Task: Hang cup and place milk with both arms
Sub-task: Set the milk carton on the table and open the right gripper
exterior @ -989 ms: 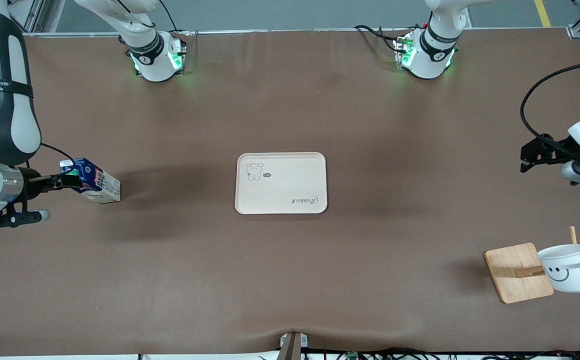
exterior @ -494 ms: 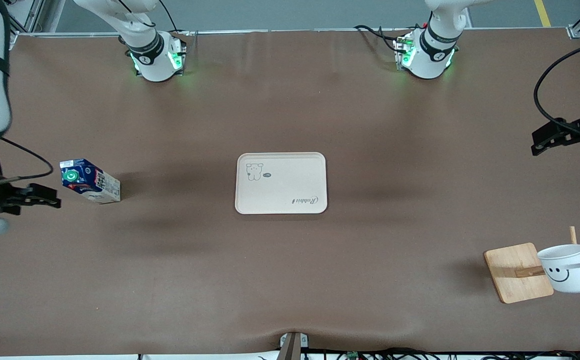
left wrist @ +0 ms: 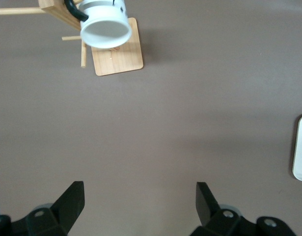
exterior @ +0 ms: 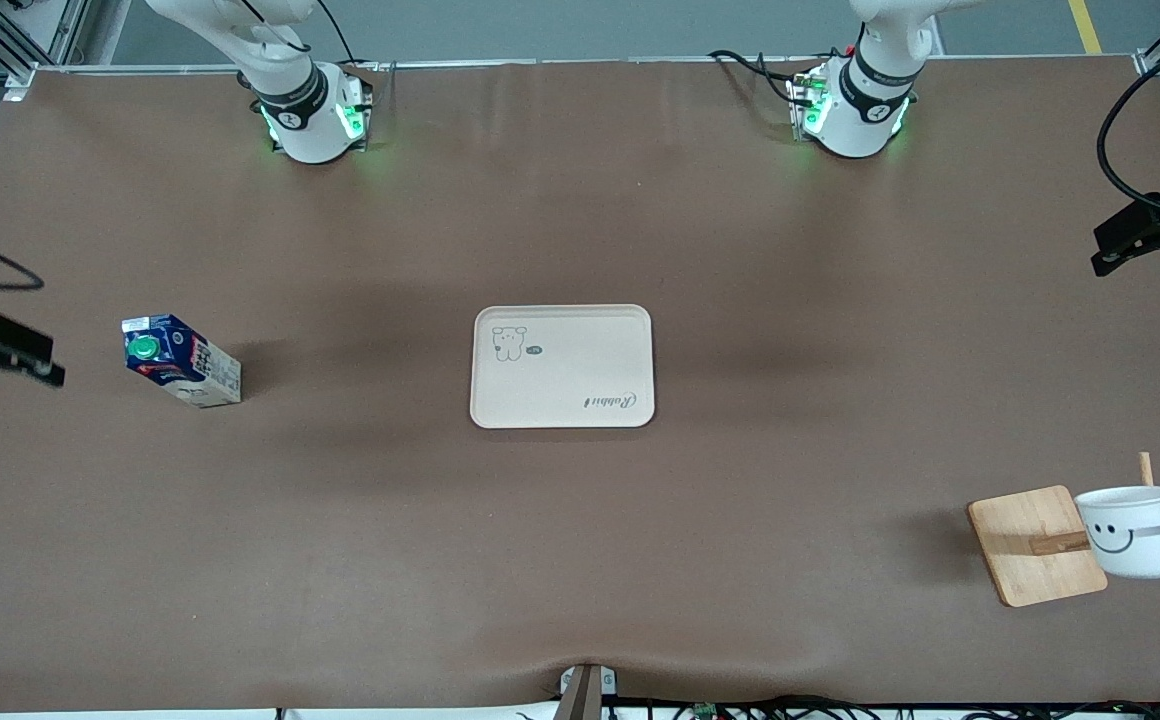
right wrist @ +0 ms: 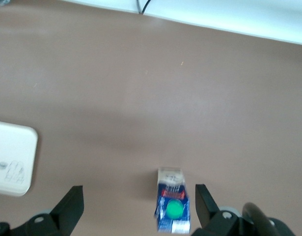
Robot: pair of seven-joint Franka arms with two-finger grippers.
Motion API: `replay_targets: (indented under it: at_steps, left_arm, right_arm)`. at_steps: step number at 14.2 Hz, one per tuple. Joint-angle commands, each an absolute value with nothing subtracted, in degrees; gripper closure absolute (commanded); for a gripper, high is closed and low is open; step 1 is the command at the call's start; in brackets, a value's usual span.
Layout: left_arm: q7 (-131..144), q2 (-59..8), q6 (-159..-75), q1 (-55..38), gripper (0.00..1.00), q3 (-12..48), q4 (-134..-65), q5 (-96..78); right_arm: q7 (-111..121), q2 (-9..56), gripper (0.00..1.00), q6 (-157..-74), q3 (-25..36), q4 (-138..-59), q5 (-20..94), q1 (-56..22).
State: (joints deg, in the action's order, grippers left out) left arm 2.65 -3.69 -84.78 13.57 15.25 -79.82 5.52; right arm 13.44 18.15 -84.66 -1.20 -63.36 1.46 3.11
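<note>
Right gripper (exterior: 0,355), fingers apart, empty beside the standing milk (exterior: 180,362); left gripper (exterior: 1140,232), apart, well above the hung cup (exterior: 1135,530)

A cream tray (exterior: 562,366) lies mid-counter (exterior: 580,220); a wooden rack (exterior: 1035,545) stands nearer the camera, toward the left arm's end.

I count one milk (exterior: 180,361) carton, one cup (exterior: 1133,533), one wooden rack (exterior: 1038,545), one cream tray (exterior: 562,366), and one brown table (exterior: 580,560). My grippers number two: left gripper (left wrist: 140,202), right gripper (right wrist: 139,204).
</note>
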Motion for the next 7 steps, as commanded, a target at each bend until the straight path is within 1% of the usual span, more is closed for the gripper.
replay_targets:
  at_steps: [1,3,4,5,6,7]
  left_arm:
    - [2.99,-0.1,-84.64,11.63,0.0,12.42,-83.48,4.4]
    - [3.16,2.62,-85.34,2.68,0.0,3.91,-87.17,3.87]
    - [3.34,3.51,-85.34,1.33,0.0,2.48,-88.06,2.91]
    - [3.69,4.39,-85.17,0.97,0.0,2.29,-88.85,2.64]
    - [5.69,5.87,-84.82,0.18,0.0,2.02,-89.9,2.64]
    - [8.5,6.67,-84.73,-0.52,0.0,1.93,-91.22,2.64]
  right_arm:
    - [13.36,11.1,0.0,-79.29,-0.79,-68.18,2.11,3.6]
    - [13.18,4.78,0.0,-79.19,-0.7,-76.07,1.67,3.17]
    - [13.1,0.83,0.0,-80.41,-0.7,-81.51,1.41,3.25]
    - [13.1,-2.69,0.0,-82.42,-0.7,-86.61,1.41,3.6]
    - [13.01,-5.16,0.0,-84.18,-0.62,-91.01,1.49,3.95]
    - [13.01,-6.23,0.0,-84.03,-0.62,-92.88,1.67,4.39]
